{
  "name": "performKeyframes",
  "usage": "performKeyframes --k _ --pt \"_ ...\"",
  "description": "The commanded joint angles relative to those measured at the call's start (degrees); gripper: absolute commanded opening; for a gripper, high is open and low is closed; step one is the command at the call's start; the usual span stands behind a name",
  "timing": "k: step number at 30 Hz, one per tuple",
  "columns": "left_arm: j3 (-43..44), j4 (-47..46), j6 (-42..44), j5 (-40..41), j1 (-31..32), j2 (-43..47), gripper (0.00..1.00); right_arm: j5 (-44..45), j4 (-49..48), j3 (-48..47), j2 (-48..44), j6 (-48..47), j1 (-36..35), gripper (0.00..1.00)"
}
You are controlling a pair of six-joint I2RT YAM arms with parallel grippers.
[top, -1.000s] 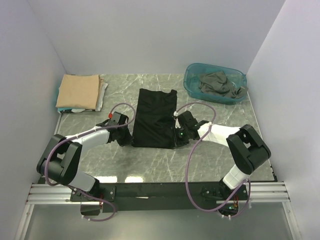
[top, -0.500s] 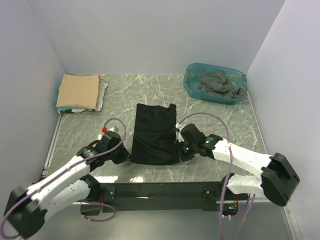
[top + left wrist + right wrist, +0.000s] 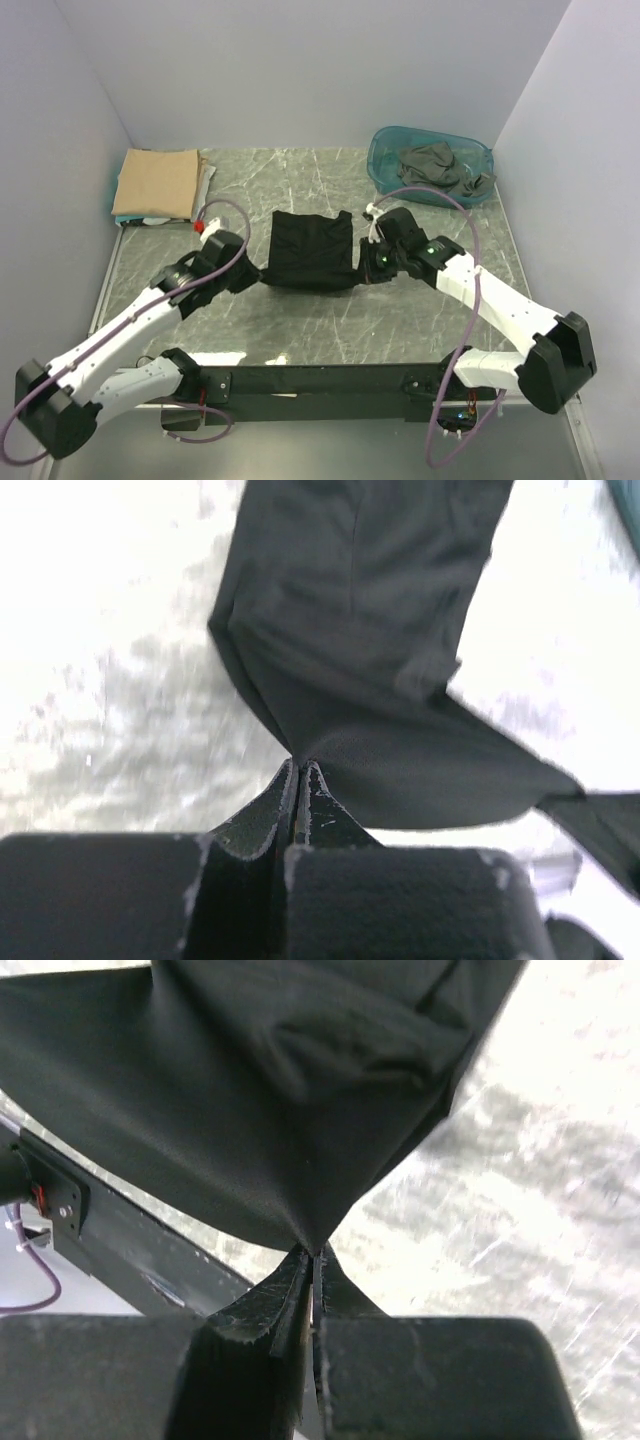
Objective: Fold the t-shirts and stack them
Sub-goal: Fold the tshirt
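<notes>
The black t-shirt (image 3: pixel 311 250) lies in the middle of the table with its near hem lifted and carried toward the far side. My left gripper (image 3: pixel 253 272) is shut on its near left corner; the cloth (image 3: pixel 380 630) fans out from my closed left gripper (image 3: pixel 300 765). My right gripper (image 3: pixel 366 262) is shut on its near right corner; the cloth (image 3: pixel 250 1090) hangs from my closed right gripper (image 3: pixel 318 1252). A tan t-shirt (image 3: pixel 156 181) tops a folded stack over pale shirts at the far left. A dark grey t-shirt (image 3: pixel 437 167) lies crumpled in the tub.
The translucent teal plastic tub (image 3: pixel 385 158) stands at the far right by the wall. Marble tabletop (image 3: pixel 300 330) shows in front of the black shirt. Purple cables loop from both arms. A black rail (image 3: pixel 320 382) runs along the near edge.
Both grippers have lifted the black shirt's near hem and carried it away from the bases toward the far side. The shirt now looks about half as long.
</notes>
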State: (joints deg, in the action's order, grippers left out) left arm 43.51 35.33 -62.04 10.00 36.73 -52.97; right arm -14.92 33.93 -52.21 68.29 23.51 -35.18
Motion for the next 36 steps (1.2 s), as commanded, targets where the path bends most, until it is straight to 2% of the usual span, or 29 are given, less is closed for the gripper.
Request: performKeyframes --k 1,4,11,21,36 --pt "6.41 -1.31 1.57 8.44 -0.43 -4.23 0.01 -1.52 -0.36 -5.44 3.07 -4.78 1.95 0.06" --pt "10.36 -1.58 2.8 8.99 -2.8 -8.81 0.01 0.41 0.08 -9.05 6.58 -5.05 4.14 0.06" --pt "15.28 -7.38 7.19 5.12 -8.42 -16.37 0.01 -2.66 -1.77 -14.58 12.11 -6.19 8.01 0.06" --pt "23.37 -9.32 10.71 3.89 -12.47 -25.94 0.01 -6.53 0.08 -23.46 21.44 -8.04 12.41 0.06" --pt "37.26 -8.88 15.37 -3.23 -17.22 -44.74 0.01 -10.13 1.4 -33.48 35.68 -8.92 16.98 0.06"
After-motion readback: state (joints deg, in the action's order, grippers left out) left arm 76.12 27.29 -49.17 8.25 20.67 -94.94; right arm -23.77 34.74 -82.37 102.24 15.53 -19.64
